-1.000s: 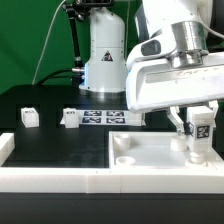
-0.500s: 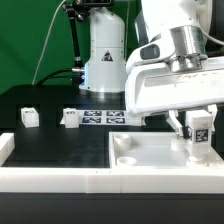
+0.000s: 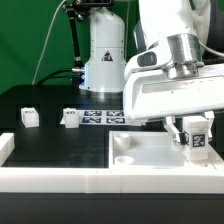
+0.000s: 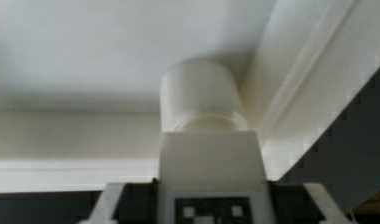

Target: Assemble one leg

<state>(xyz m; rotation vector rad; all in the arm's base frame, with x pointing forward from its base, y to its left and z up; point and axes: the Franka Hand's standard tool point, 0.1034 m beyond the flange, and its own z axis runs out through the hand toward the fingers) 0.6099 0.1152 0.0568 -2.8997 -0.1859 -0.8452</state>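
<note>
My gripper (image 3: 196,134) is shut on a white leg (image 3: 198,140) with a black-and-white tag. It holds the leg upright over the corner of the large white panel (image 3: 150,152) on the exterior view's right. In the wrist view the leg (image 4: 205,110) reaches from between my fingers (image 4: 126,202) down to the panel (image 4: 98,60), close to its raised rim. I cannot tell if its tip is in a hole. Two more legs (image 3: 29,116) (image 3: 70,118) lie loose on the black table on the exterior view's left.
The marker board (image 3: 105,117) lies behind the panel, in front of the robot base (image 3: 105,60). A white rail (image 3: 60,180) runs along the table's front edge and turns up at the exterior view's left (image 3: 6,148).
My gripper and the held leg have shifted slightly downward. The loose legs have not moved.
</note>
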